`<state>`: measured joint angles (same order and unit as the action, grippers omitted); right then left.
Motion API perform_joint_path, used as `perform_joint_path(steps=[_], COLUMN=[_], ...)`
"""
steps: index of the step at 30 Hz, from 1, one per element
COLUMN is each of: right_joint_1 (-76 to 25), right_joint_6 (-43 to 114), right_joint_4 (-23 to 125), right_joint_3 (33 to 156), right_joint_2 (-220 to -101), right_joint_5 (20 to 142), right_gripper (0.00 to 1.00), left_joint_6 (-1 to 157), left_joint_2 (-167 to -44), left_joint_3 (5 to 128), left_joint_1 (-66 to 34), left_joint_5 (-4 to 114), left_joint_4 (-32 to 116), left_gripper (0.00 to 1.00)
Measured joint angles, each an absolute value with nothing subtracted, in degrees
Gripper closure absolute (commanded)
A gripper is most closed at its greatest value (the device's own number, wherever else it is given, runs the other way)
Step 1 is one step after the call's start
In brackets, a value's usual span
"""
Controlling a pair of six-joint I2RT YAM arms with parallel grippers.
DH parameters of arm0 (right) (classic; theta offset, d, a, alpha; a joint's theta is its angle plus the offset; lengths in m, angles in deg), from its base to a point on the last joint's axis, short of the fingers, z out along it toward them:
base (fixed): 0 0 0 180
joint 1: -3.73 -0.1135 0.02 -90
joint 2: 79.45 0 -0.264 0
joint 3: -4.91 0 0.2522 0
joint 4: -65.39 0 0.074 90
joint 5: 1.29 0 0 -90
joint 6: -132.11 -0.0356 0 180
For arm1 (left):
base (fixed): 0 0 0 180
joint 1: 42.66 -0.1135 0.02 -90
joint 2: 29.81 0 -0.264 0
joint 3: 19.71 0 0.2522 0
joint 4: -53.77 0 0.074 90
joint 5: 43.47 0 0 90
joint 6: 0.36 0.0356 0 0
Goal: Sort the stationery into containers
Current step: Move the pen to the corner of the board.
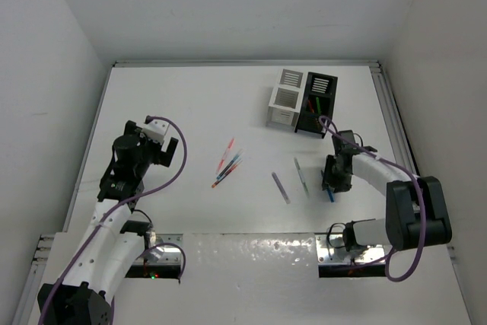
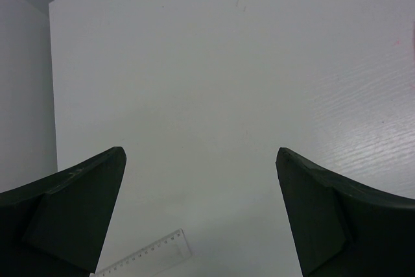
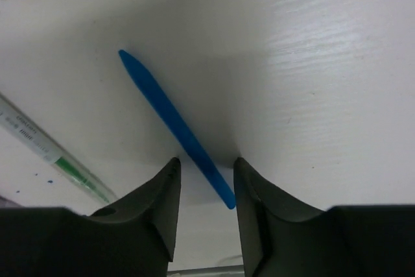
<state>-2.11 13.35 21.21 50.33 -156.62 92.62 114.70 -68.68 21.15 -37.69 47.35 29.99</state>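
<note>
the right gripper (image 3: 204, 167) is closest in its own wrist view. its two dark fingers (image 3: 162, 212) stand a little apart, not pressed together. a blue pen (image 3: 172, 118) lies flat on the white table (image 3: 324, 63) and runs in between them. the near end of the pen sits right by the right-hand finger, but i cannot tell if they touch. the pen is not squeezed. to the left, a see-through pen with green inside (image 3: 55, 157) is cut off by the edge of the picture and by the left-hand finger.

from above, this gripper hangs low over the table on the right side, and only a bit of the blue pen pokes out under it.

the left gripper (image 2: 200, 152) has its fingers wide apart with nothing between them, only bare table. a clear ruler (image 2: 152, 254) peeks out at the near edge, partly cut off.

a white box (image 1: 283, 104) and a black box (image 1: 318, 108) stand touching, side by side, at the far right. a few pens stand in the black box, too small to count. the inside of the white box is hard to see.

in the middle of the table lie a bunch of red and blue pens (image 1: 227, 164), overlapping so i cannot count them, and a greyish purple pen (image 1: 281, 187) to their right.
</note>
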Motion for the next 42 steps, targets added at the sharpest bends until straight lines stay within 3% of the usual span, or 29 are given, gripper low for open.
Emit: perform_joint_path(steps=[6, 27, 33, 42], right_joint_1=[-2.94, -15.05, -9.3, 3.07], right_joint_6=[13.31, 8.22, 4.68, 7.32], right_joint_4=[21.93, 33.06, 35.03, 30.98], right_joint_3=[51.49, 50.87, 52.23, 63.55], right_joint_2=[-159.31, -160.23, -162.69, -172.81], right_joint_5=[93.05, 90.19, 88.13, 93.51], right_gripper=[1.0, 1.0, 1.0, 1.0], left_joint_6=[114.68, 114.68, 114.7, 114.99], left_joint_2=[-68.55, -68.62, -68.86, -68.84], left_joint_3=[21.15, 21.15, 21.15, 21.15], left_joint_1=[-37.71, -37.45, -37.45, -37.45], left_joint_5=[47.24, 52.2, 52.31, 51.22], left_joint_4=[29.97, 29.95, 29.92, 29.95], left_gripper=[0.0, 0.0, 0.0, 0.0])
